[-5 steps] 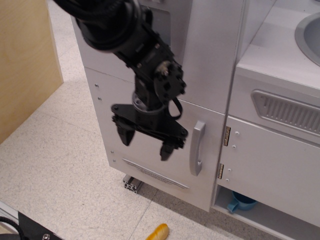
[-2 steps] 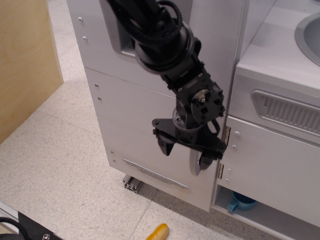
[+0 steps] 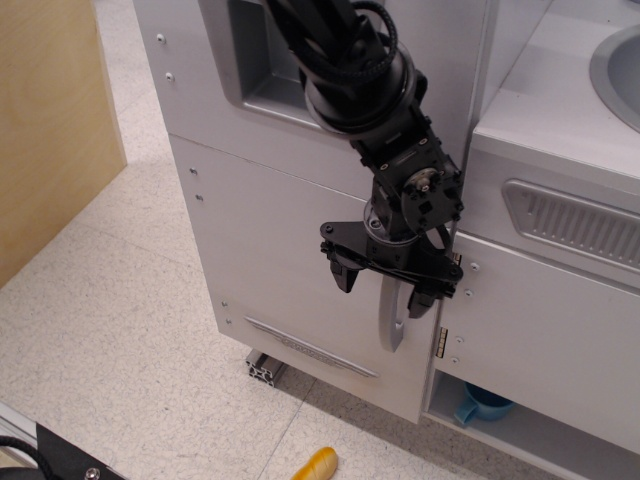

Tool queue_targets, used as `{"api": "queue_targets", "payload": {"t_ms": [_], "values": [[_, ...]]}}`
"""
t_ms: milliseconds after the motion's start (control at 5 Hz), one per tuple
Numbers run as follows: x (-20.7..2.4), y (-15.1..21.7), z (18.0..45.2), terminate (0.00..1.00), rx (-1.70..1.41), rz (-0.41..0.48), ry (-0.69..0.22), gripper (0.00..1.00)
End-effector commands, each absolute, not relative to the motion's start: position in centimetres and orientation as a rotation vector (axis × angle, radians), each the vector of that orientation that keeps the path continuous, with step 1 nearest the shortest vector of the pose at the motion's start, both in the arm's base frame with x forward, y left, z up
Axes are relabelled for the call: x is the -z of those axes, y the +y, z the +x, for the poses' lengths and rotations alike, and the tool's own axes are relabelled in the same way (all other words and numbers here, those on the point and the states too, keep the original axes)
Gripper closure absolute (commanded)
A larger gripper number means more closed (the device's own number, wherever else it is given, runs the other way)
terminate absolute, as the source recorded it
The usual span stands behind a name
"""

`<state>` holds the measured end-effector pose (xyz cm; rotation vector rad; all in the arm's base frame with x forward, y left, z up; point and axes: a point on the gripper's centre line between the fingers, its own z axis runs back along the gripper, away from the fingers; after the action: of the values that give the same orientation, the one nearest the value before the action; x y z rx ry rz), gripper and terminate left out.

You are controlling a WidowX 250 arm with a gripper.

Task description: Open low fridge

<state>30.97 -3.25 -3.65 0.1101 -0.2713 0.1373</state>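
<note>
The low fridge door is a flat white panel, closed, with a thin silver strip near its bottom. Its curved silver vertical handle is at the door's right edge; only the lower part shows below my gripper. My black gripper hangs in front of the handle's upper part, open, with one finger left of the handle and the other finger right of it. The fingers straddle the handle without closing on it.
Above is the white panel with the recessed grey dispenser. To the right is a cabinet door with brass hinges and a blue cup on the shelf below. A yellow object lies on the floor. A wooden panel stands left.
My gripper has moved right and slightly down, from in front of the door's middle to over the handle, with its fingers now on either side of it.
</note>
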Motion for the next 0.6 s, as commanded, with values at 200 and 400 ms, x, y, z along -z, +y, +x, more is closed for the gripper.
{"api": "queue_targets", "payload": {"t_ms": [200,400], "values": [[2.8,-3.1,31.0,0.0,-0.094,0.077,-0.347,1.0],[2.9,-2.9,29.4,0.0,-0.069,0.082,-0.342,1.0]]}}
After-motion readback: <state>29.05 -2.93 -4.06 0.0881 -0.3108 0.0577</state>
